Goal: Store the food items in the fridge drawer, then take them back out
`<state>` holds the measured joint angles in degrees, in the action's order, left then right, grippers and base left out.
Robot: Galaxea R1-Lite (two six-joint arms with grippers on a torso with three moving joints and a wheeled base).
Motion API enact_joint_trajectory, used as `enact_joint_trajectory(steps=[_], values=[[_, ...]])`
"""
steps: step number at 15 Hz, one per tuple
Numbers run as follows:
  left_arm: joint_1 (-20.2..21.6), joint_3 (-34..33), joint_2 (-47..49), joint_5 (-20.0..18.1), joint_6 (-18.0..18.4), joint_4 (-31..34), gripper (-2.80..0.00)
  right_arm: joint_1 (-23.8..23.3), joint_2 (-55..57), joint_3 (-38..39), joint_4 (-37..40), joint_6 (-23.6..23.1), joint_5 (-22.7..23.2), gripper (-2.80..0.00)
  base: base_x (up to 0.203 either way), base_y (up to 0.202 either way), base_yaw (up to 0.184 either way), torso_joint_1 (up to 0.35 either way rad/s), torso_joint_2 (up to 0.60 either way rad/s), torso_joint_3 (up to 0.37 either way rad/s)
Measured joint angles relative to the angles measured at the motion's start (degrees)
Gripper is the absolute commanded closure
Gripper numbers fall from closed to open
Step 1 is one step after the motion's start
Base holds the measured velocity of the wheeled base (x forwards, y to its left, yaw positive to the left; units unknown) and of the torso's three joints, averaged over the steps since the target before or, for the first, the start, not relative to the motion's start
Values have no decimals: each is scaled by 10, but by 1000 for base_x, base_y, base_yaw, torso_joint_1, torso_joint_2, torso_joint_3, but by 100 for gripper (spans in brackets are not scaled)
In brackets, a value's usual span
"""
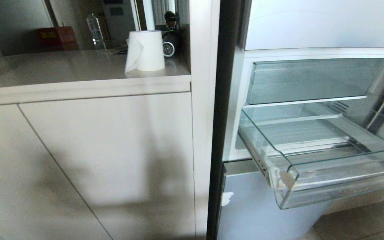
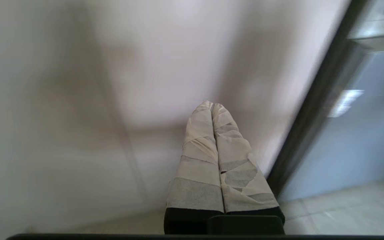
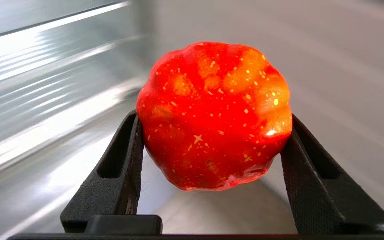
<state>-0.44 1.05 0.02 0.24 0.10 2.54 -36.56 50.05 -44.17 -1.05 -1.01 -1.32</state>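
Gripping an orange-red fruit [image 3: 214,116], the right gripper [image 3: 214,133] has its jaws spread wide against both flanks of the piece, whose speckled, wrinkled skin bulges out ahead of them. Beside the jaws runs a blurred clear ribbed surface; whether it belongs to the fridge drawer [image 1: 315,173] cannot be told. From the head, that drawer stands pulled out, neither arm showing. The left gripper [image 2: 213,106] hangs before a pale cabinet panel [image 2: 165,60], its taped jaws pressed together and holding nothing.
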Motion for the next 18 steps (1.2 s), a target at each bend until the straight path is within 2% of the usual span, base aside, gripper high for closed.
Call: enact_joint_trajectory(steps=[3,7,10,14,18], values=[[0,0,0,0,0,0,0,-46,-26,6,-6,3,0,0,-1,4,-175,2,4,2],[0,0,0,0,0,0,0,-106,-44,8,-110,24,0,0,0,7,-177,27,-50,-27],[0,0,0,0,0,0,0,-158,-38,8,-154,39,1,0,-1,10,-175,219,-450,-237],[0,0,0,0,0,0,0,-248,14,4,-196,79,6,0,0,7,-173,254,-550,-275],[0,0,0,0,0,0,0,-281,124,18,-243,89,13,0,-1,5,-97,30,-63,-30]])
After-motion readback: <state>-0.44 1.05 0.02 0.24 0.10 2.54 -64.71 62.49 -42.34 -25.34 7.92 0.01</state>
